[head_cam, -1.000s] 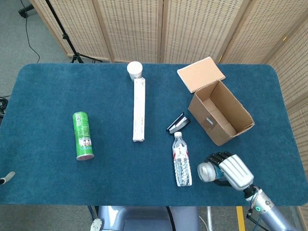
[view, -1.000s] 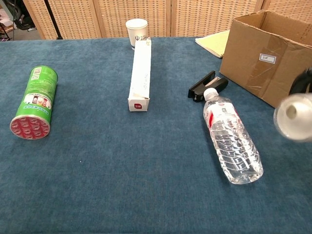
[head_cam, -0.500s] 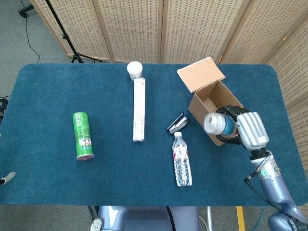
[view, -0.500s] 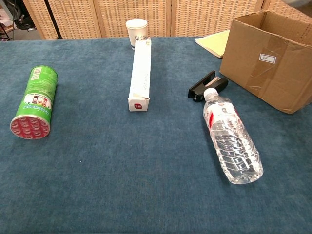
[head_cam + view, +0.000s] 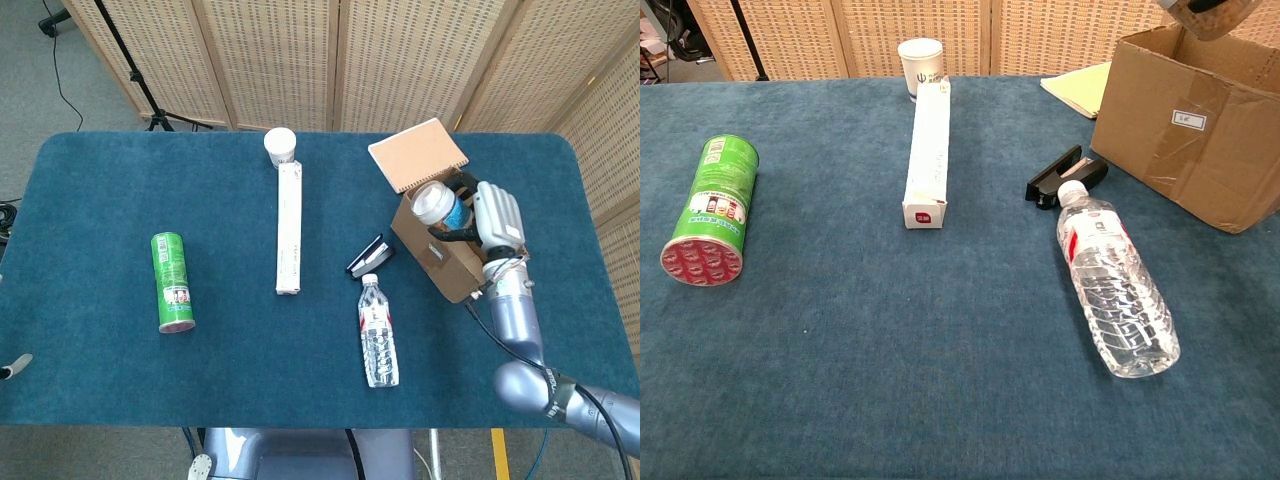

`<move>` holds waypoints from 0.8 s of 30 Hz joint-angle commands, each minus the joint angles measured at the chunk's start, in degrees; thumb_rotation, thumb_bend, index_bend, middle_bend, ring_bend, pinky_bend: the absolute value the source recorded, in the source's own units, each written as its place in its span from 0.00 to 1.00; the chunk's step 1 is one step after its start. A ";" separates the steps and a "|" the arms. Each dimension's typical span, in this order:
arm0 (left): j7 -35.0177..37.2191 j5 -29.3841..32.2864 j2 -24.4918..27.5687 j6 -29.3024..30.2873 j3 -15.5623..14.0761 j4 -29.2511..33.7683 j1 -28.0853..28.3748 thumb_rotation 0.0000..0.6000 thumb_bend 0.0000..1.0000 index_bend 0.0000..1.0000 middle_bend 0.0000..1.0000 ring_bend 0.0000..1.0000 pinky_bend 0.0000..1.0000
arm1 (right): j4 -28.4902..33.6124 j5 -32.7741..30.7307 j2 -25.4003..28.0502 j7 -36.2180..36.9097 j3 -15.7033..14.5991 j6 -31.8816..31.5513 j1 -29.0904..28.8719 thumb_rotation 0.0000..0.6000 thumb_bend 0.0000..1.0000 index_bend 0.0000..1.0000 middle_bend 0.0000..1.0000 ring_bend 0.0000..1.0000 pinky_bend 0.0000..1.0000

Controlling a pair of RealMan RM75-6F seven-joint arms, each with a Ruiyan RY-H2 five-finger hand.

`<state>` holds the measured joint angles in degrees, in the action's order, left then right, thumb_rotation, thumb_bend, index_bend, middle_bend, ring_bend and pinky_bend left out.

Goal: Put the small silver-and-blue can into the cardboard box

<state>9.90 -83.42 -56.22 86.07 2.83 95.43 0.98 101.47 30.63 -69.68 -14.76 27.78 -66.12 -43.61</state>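
Note:
My right hand (image 5: 492, 214) grips the small silver-and-blue can (image 5: 440, 206), held on its side with the silver end facing left. Hand and can hover over the open top of the cardboard box (image 5: 455, 262) at the table's right. In the chest view only the can's end (image 5: 1208, 14) shows at the top edge, above the box (image 5: 1188, 132). The inside of the box is mostly hidden behind the hand. My left hand shows only its tip, at the left edge of the head view.
A water bottle (image 5: 377, 332) lies in front of the box, with a black stapler (image 5: 369, 254) beside it. A long white carton (image 5: 289, 229), a paper cup (image 5: 280, 145), a green canister (image 5: 172, 281) and a tan notebook (image 5: 417, 154) also lie on the blue table (image 5: 100, 200).
My right hand has carried the can up from the table's near right edge to above the box opening. Nothing else has moved.

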 commanded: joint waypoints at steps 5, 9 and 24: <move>0.63 -0.05 0.26 -0.25 -0.09 -0.04 0.08 1.00 0.00 0.00 0.00 0.00 0.00 | -4.49 -6.98 -3.10 -2.46 1.26 -0.55 -2.49 1.00 0.57 0.70 0.70 0.54 0.53; 0.98 -0.10 0.36 -0.03 -0.07 -0.09 -0.02 1.00 0.00 0.00 0.00 0.00 0.00 | -5.66 -8.06 -4.05 -2.90 0.93 -0.89 -2.74 1.00 0.57 0.70 0.70 0.54 0.53; 1.06 -0.01 0.43 -0.40 -0.13 -0.17 0.18 1.00 0.00 0.00 0.00 0.00 0.00 | -5.26 -5.60 -2.22 2.54 0.99 5.33 -0.11 1.00 0.00 0.10 0.00 0.00 0.22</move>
<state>10.96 -83.43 -55.79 85.68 2.71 95.25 1.15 95.38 24.29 -72.52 -13.07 28.36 -60.98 -44.20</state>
